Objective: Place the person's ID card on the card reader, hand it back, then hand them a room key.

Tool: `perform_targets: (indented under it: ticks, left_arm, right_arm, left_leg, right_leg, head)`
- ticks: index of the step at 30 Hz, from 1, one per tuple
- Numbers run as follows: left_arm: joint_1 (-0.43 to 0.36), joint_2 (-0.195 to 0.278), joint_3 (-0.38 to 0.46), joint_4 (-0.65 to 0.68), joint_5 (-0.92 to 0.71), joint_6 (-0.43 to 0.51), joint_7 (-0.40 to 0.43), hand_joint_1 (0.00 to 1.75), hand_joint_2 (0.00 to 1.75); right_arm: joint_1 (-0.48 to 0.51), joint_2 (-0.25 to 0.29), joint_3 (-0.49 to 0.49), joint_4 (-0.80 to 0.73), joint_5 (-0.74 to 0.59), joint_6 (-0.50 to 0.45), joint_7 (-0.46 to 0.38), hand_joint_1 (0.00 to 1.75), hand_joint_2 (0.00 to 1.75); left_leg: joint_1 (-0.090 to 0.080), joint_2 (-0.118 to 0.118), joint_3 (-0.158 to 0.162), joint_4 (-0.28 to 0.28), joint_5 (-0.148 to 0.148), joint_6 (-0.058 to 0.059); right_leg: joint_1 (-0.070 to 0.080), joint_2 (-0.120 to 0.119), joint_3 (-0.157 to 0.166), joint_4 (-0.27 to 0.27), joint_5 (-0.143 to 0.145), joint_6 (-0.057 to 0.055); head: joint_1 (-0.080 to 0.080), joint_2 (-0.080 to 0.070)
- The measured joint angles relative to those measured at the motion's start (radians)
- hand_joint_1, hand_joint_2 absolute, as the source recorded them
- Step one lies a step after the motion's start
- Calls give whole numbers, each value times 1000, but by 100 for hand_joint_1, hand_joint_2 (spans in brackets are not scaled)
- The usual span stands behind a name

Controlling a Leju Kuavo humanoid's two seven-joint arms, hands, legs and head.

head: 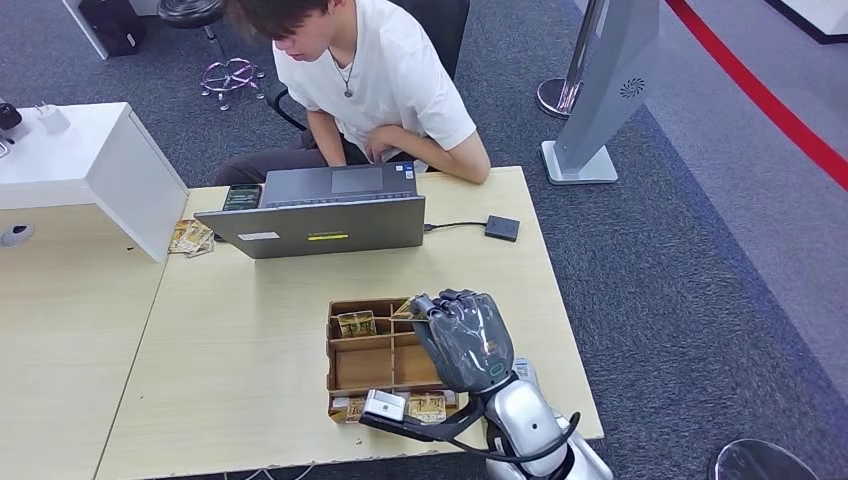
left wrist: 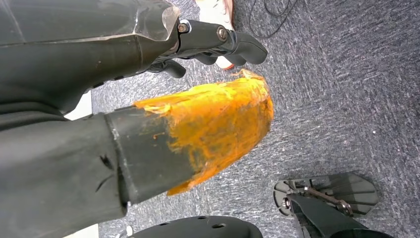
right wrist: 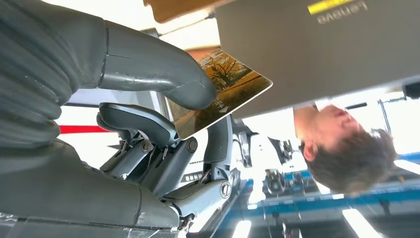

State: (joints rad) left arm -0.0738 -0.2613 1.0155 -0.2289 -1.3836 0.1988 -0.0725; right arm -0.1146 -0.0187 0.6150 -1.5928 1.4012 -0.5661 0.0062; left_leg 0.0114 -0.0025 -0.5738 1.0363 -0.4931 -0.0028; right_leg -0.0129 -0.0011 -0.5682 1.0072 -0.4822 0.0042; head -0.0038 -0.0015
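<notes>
We've got the right robot hand (head: 462, 335) pinching a room key card (right wrist: 220, 89) thumb-on-top above the wooden tray (head: 345, 368) near the bench's near edge, card's long axis pointing toward the person (head: 375, 80) at the far edge, left robot hand (left wrist: 148, 74) holding nothing.

Reception desk (head: 250, 330), laptop (head: 320, 215), barrier post (head: 565, 70)

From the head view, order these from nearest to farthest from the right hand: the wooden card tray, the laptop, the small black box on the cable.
1. Wooden card tray: directly under and left of the right hand, which holds a card.
2. Black box: farther up the table, near its right edge.
3. Laptop: beyond the tray, toward the person. Its near corner and the box are too close to call.
</notes>
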Motion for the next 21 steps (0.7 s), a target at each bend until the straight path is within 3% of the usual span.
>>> perform_targets:
  ticks: [10,21]
  left_arm:
    - [0,0,0,0,-6,1,-1,0,0]
    - [0,-2,-6,0,-27,0,-4,0,0]
  right_arm:
    - [-9,-5,15,-56,6,-52,-24,175,175]
    - [-99,6,14,-46,14,-113,-37,175,175]
  left_leg:
    - [0,0,0,0,0,0]
    - [0,0,0,0,0,0]
  right_leg:
    - [0,0,0,0,0,0]
    - [0,0,0,0,0,0]
  head:
    - [0,0]
    - [0,0]
